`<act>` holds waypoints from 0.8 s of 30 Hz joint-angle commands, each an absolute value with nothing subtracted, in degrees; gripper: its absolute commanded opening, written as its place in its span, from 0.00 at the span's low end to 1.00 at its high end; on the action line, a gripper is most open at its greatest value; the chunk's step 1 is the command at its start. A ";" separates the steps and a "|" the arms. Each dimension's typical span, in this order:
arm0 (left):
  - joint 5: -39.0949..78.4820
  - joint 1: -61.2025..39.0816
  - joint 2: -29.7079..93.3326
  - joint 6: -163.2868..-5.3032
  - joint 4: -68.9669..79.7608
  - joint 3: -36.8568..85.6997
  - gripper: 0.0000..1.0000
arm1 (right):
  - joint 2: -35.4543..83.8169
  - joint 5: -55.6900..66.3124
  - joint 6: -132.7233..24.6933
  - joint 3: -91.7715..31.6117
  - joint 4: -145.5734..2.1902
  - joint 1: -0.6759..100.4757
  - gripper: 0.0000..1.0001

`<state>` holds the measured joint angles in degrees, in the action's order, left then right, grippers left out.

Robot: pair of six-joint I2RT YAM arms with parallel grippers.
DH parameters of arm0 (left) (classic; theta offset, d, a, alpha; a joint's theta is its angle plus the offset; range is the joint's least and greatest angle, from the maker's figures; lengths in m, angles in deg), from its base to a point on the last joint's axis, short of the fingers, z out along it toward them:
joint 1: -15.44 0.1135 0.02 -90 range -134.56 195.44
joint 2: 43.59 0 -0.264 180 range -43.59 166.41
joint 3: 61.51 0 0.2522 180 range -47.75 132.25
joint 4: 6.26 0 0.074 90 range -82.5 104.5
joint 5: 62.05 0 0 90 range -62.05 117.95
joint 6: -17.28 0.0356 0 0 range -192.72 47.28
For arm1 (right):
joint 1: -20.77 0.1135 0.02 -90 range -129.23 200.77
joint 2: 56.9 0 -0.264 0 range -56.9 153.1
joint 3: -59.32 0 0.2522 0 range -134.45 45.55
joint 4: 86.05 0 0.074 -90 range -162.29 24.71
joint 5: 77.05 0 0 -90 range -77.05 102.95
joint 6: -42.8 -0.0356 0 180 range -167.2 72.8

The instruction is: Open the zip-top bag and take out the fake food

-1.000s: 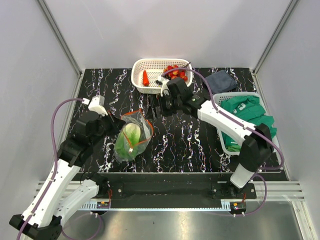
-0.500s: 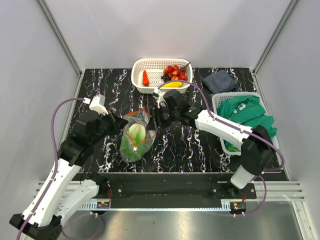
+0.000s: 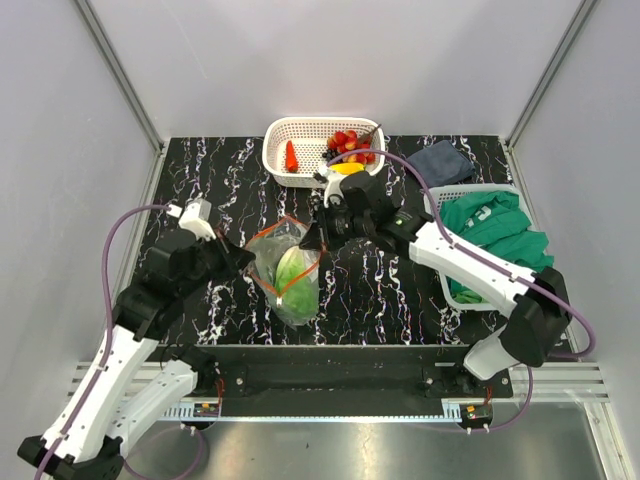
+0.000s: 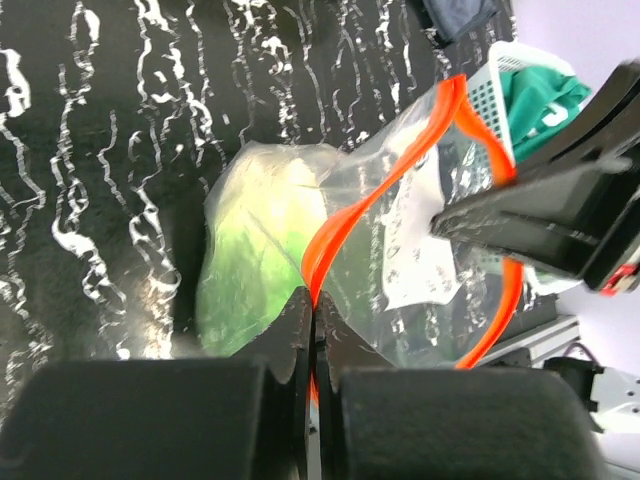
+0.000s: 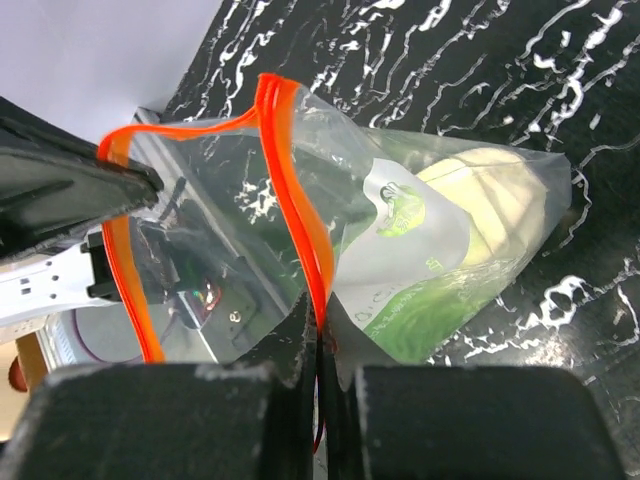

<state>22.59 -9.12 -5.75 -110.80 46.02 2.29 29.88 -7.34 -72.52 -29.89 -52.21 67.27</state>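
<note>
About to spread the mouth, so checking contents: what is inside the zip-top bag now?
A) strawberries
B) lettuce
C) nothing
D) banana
B: green lettuce shows through the clear zip-top bag, while the banana and strawberries lie in the white basket.

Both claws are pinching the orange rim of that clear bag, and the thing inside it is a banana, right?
Not a banana. What lies inside the zip-top bag is the green lettuce, plain in the top external view; the banana sits in the white basket at the back. The rest holds: the left gripper and the right gripper each pinch the bag's orange rim.
</note>
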 commanded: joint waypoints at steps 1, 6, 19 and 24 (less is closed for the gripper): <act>24.53 -9.26 -6.60 -106.58 49.77 6.39 0.12 | 34.58 -10.16 -70.93 -36.26 -50.06 67.79 0.01; 23.39 -9.26 -2.29 -97.77 56.97 21.81 0.28 | 37.05 -9.20 -70.84 -38.20 -48.91 68.23 0.01; 15.11 -13.56 7.90 -109.10 41.09 19.41 0.20 | 37.14 -5.95 -73.30 -42.51 -46.98 70.08 0.01; 24.07 -16.90 12.12 -108.49 41.77 17.65 0.18 | 37.14 -5.68 -74.36 -43.48 -47.06 70.17 0.00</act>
<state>16.43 -15.02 10.45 -107.72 44.95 18.58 37.97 -6.73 -73.02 -40.18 -46.07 69.52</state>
